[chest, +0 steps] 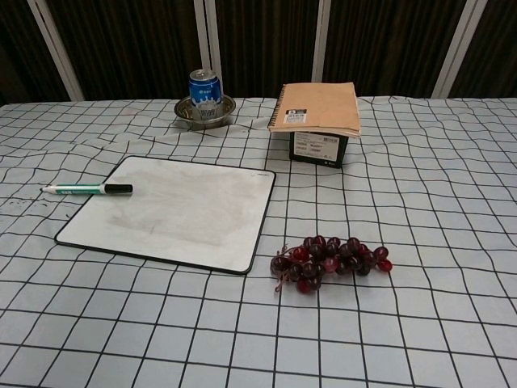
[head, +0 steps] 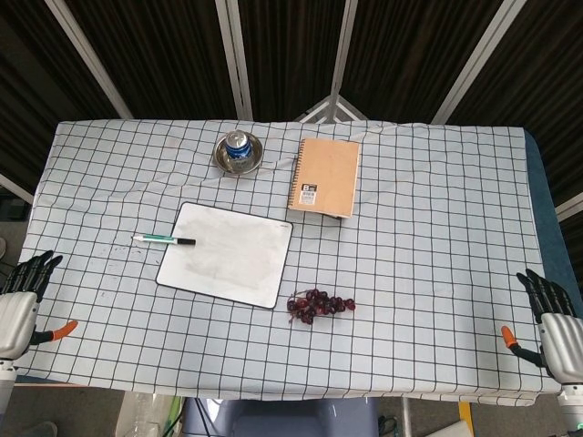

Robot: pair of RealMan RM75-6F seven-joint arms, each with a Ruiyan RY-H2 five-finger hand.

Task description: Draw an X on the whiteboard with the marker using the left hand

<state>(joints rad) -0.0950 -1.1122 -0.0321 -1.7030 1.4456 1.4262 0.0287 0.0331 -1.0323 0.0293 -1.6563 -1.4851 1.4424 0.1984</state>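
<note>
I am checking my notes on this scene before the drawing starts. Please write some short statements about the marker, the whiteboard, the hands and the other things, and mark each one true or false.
1. The marker lies with its black end on the whiteboard and the rest on the cloth. True.
2. The left hand holds the marker. False: it is at the table's near left edge, apart from the marker, holding nothing.
3. The can stands in a metal bowl. True.
4. The grapes lie on the whiteboard. False: they lie on the cloth beside its near right corner.
5. An X is drawn on the whiteboard. False: only faint smudges show.
6. The notebook rests on a dark box. True.
</note>
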